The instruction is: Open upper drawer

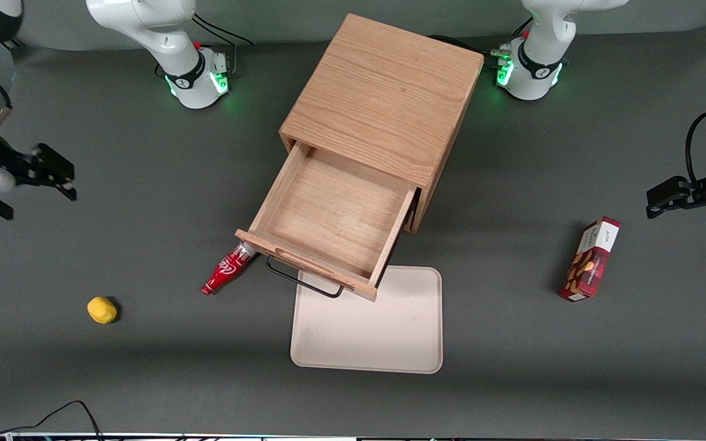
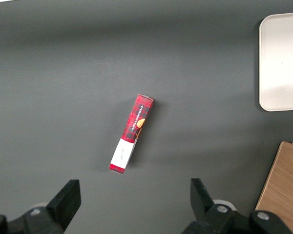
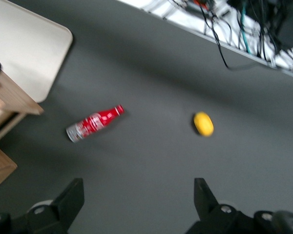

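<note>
Front view: the upper drawer (image 1: 328, 214) of the light oak cabinet (image 1: 383, 98) is seen pulled well out, toward the camera, so that its bare wooden floor is exposed. A thin black wire handle (image 1: 301, 280) is carried on the drawer's front panel, and this end overhangs the edge of a cream tray (image 1: 377, 331) laid flat on the grey tabletop (image 1: 144, 380). A small red bottle (image 1: 225, 269) is found lying on its side just beside the drawer's front corner, with one end tucked under that corner. A yellow lemon-like object (image 1: 102, 310) is placed well apart from the bottle, nearer the camera and toward the working arm's end of the tabletop. A red snack box (image 1: 590, 259) lies toward the parked arm's end.

The gripper (image 1: 53, 173) is held well clear of the cabinet, at the working arm's end of the tabletop, with nothing between its fingers. In the right wrist view the two black fingers (image 3: 71, 200) are shown spread wide apart above the bare tabletop, and the bottle (image 3: 94, 124), the yellow object (image 3: 203, 124), a corner of the tray (image 3: 34, 53) and a corner of the drawer (image 3: 12, 100) are taken in.

In the left wrist view the snack box (image 2: 131, 133) is seen lying alone on the tabletop.
</note>
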Motion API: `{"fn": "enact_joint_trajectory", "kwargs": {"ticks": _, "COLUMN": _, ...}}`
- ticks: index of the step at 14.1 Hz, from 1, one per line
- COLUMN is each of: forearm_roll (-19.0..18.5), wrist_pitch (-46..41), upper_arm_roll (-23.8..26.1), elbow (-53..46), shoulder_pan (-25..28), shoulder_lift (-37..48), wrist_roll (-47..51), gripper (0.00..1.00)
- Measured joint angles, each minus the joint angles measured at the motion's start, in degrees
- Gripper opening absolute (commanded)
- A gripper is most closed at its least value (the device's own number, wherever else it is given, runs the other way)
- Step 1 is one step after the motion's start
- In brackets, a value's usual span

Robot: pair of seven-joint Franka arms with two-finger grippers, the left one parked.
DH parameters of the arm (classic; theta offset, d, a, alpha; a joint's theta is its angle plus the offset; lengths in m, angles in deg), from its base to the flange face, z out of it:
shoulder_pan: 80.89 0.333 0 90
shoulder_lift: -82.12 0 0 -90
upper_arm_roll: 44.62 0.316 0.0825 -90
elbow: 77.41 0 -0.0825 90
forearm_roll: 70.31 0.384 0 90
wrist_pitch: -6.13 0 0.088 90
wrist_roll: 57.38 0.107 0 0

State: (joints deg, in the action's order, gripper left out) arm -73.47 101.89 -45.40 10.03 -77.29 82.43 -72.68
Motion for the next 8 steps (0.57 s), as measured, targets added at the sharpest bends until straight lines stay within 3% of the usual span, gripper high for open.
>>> {"fn": "enact_joint_trajectory", "kwargs": {"ticks": 3, "forearm_roll": 0.04, "wrist_pitch": -0.3, "upper_arm_roll": -4.06, "elbow": 5.98, "shoulder_pan": -0.21, "shoulder_lift": 5.62, "wrist_roll": 0.64, "gripper": 1.0}}
{"fn": "enact_joint_trajectory", "kwargs": {"ticks": 8, "forearm_roll": 0.05, "wrist_pitch": -0.21, "upper_arm_roll": -7.43, "elbow": 6.65, "shoulder_pan": -0.91, "shoulder_lift": 6.51, "wrist_roll": 7.26, "gripper": 1.0}}
